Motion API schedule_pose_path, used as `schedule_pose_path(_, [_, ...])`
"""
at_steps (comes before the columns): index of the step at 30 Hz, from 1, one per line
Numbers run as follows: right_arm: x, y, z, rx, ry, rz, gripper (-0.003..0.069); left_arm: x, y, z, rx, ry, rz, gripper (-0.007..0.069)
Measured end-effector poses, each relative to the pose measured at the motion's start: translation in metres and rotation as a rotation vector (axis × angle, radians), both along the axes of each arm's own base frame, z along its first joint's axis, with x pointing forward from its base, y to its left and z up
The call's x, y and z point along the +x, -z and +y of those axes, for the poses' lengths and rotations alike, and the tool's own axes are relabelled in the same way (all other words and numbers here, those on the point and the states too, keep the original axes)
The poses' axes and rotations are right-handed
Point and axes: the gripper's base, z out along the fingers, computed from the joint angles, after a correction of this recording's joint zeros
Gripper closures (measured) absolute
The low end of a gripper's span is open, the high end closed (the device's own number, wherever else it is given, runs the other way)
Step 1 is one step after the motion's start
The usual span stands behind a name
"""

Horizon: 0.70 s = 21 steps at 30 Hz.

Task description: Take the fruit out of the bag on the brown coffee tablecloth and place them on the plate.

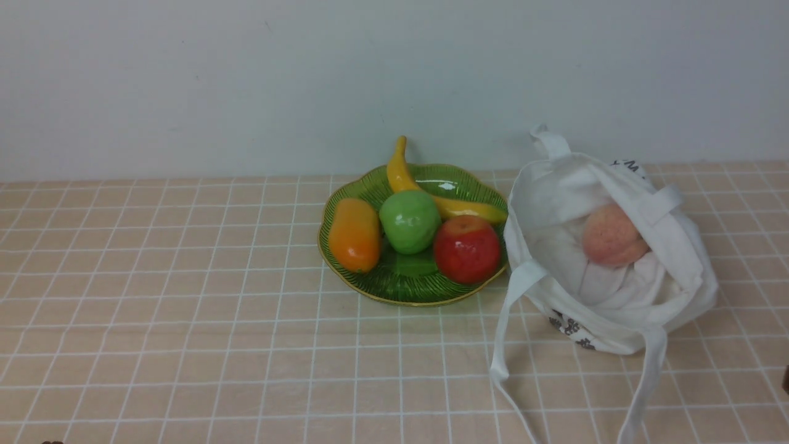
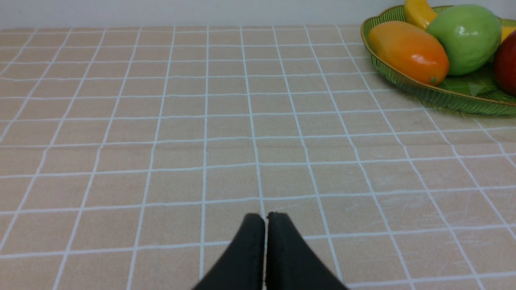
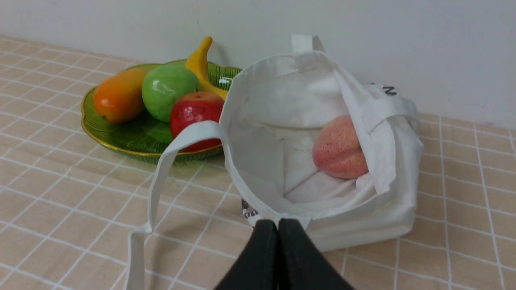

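Note:
A matte pinkish peach (image 1: 613,235) (image 3: 340,147) lies inside the open white bag (image 1: 684,271) (image 3: 363,225), which stands on the checked tablecloth (image 1: 185,308) at the right. To the bag's left is the green plate (image 1: 407,287) (image 3: 125,139) (image 2: 443,98), and the glossy green apple (image 1: 410,221) (image 2: 467,38) (image 3: 169,90) rests in its middle. My right gripper (image 3: 277,223) is shut and empty, well short of the bag's near wall. My left gripper (image 2: 265,217) is shut and empty over bare cloth, well short of the plate.
On the plate also lie a red apple (image 1: 466,248), a yellow banana (image 1: 400,169) and an orange mango-like fruit (image 1: 354,234). The bag's long straps (image 1: 508,327) trail over the cloth toward the front. A pale wall closes the back.

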Motion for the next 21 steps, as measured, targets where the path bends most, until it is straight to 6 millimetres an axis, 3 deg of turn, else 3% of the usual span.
schedule_pose_path(12, [-0.006,0.010,-0.002,-0.004,0.005,0.007,0.0673,0.000,0.000,0.000,0.000,0.000,0.000,0.0633])
schedule_pose_path(21, [-0.018,0.056,-0.013,0.111,0.163,-0.071,0.0673,0.000,0.000,0.000,0.000,0.000,0.000,0.0633])
